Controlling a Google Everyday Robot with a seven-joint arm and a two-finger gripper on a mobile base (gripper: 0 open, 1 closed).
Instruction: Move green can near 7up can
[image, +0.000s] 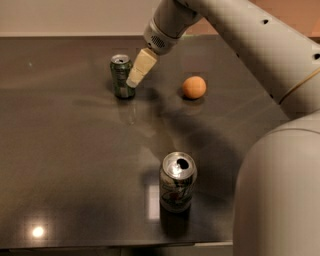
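The green can (121, 76) stands upright at the back left of the dark table (65, 150); it has dark green sides and a silver top. The 7up can (177, 183), silver-white with green streaks and an opened top, stands upright near the table's front edge. My gripper (135, 78) reaches down from the upper right and sits right beside the green can's right side, at or very near touching it. It is far from the 7up can. It holds nothing.
An orange ball-like fruit (194, 87) lies on the table right of the green can. My large grey arm (280, 165) fills the right side of the view. The table's front edge runs along the bottom.
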